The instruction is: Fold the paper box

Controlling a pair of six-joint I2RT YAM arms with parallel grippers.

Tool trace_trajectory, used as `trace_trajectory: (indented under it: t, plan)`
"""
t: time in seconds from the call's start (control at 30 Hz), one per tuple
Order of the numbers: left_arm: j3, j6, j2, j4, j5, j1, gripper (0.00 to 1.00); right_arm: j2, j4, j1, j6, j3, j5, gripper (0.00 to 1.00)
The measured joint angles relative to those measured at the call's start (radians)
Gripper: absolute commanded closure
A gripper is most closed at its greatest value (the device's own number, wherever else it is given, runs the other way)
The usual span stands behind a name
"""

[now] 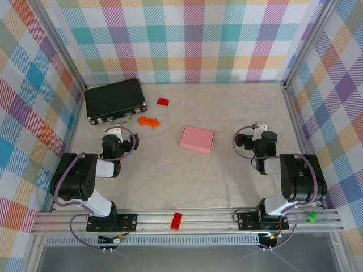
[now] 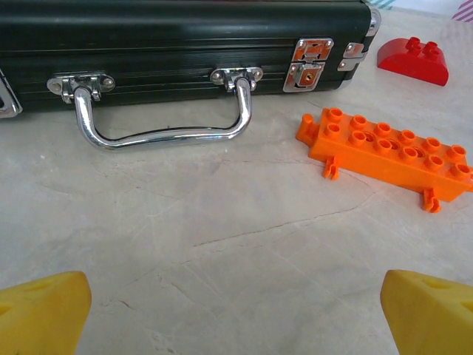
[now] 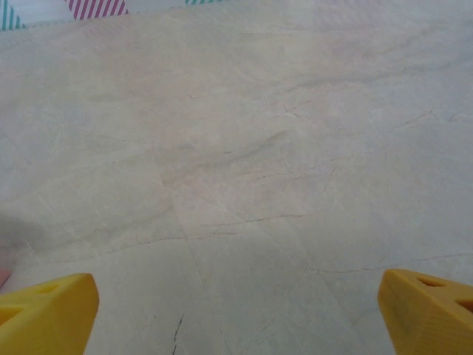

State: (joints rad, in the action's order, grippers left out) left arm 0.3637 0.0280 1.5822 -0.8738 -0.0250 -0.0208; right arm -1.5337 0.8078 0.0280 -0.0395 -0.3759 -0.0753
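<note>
Both grippers stand with jaws wide apart and hold nothing: the left gripper (image 1: 115, 132) sits low over the table (image 1: 170, 181) with its yellow fingertips (image 2: 44, 310) at either side of bare marbled surface, and the right gripper (image 1: 260, 128) does the same, its own fingertips (image 3: 48, 310) framing nothing but tabletop.

Just ahead of the left gripper lie an orange brick (image 2: 388, 151) and, beyond it, the black case (image 2: 185, 44) with its chrome handle facing the fingers; a red block (image 2: 414, 61) lies off to the right of the case.

The paper box (image 1: 197, 139) lies between the two arms, on the open table, apart from both grippers and slightly nearer the right one. It reads as a small shallow closed rectangle, with no loose flaps or flat tabbed sheet visible (fine creases are too small to judge from above). On that showing, the folding looks finished, with little or nothing left to do.
</note>
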Motion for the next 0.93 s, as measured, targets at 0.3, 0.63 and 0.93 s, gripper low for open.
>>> trace_trajectory:
  t: [0.3,0.63,0.93]
  plan:
    - [0.002,-0.007,0.0,-0.002,0.014,0.0,0.0,0.0,0.008,0.0,0.002,-0.006,-0.005,0.01]
    - [0.021,-0.044,0.0,0.004,0.07,0.0,0.0,0.0,0.008,0.0,0.002,-0.006,-0.005,0.01]
    - [0.021,-0.048,0.0,0.006,0.07,0.0,0.0,0.0,0.008,0.0,0.002,-0.006,-0.005,0.01]
